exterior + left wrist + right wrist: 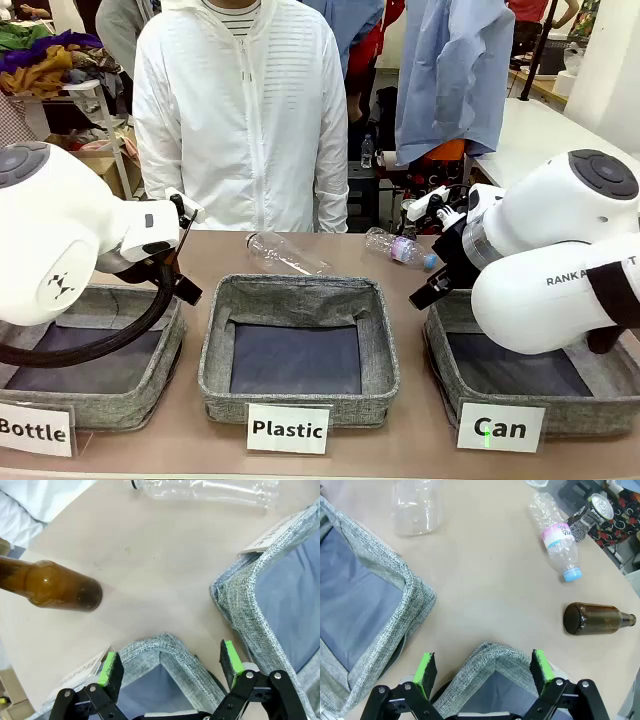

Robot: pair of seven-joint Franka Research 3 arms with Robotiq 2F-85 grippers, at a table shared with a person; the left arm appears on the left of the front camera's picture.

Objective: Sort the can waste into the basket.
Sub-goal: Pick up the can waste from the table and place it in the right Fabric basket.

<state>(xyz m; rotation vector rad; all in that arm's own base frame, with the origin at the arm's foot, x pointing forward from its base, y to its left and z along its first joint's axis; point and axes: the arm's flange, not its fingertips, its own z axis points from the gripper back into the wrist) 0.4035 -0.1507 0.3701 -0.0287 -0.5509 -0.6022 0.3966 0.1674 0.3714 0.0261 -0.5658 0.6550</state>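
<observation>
- the dark black-and-silver can (587,516) is in the top right of your right wrist view, near the table's far edge and just beside the crushed clear plastic bottle (556,537).
- its long axis runs on a diagonal, with the silver lid toward the picture's upper right corner and the body slanting down-left toward that bottle. you cannot tell whether it stands or lies.
- your right gripper (483,669) has its green pads spread wide apart and grips nothing. it hangs over a corner of the can basket (492,659).
- the can is well apart from that gripper, beyond the fingers and off to their right. a brown glass bottle (595,619) lies nearer, its neck pointing to the picture's right.
- in the front view the can basket is the right-hand one of three, with a white "can" card (500,427) on its near wall.
- your left gripper (169,662) is also spread wide, holding nothing, over a corner of the bottle basket (155,647). another brown bottle (55,586) lies on the table beyond it.
</observation>
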